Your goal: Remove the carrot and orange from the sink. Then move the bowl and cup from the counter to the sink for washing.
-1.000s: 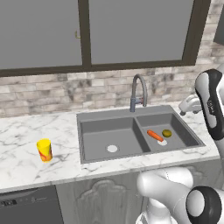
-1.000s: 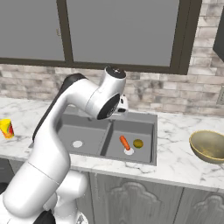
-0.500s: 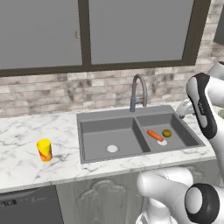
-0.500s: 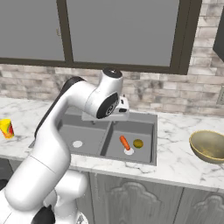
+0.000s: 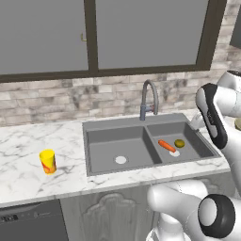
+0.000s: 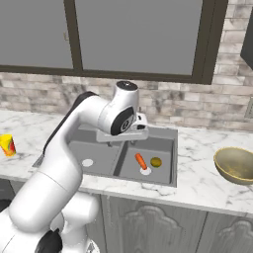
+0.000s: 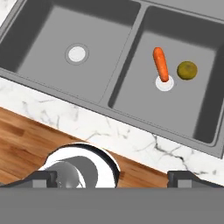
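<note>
Marble counter (image 5: 28, 174) surrounds the sink (image 7: 118, 94); the carrot (image 7: 161, 64) lies in its right basin, one end over the drain, orange (image 7: 187, 70) just beside it. From the gripper (image 7: 112, 178), jaws spread and empty, the carrot sits toward 1 o'clock in the hand view, long axis near 12–6.

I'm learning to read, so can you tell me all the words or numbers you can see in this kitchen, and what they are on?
There are no words or numbers to read here.
The cup has a red-orange swirl on its side: a mark, not letters.
The dark panel under the counter has tiny pale marks: too small to read.
The sink, carrot and orange carry no writing.
</note>
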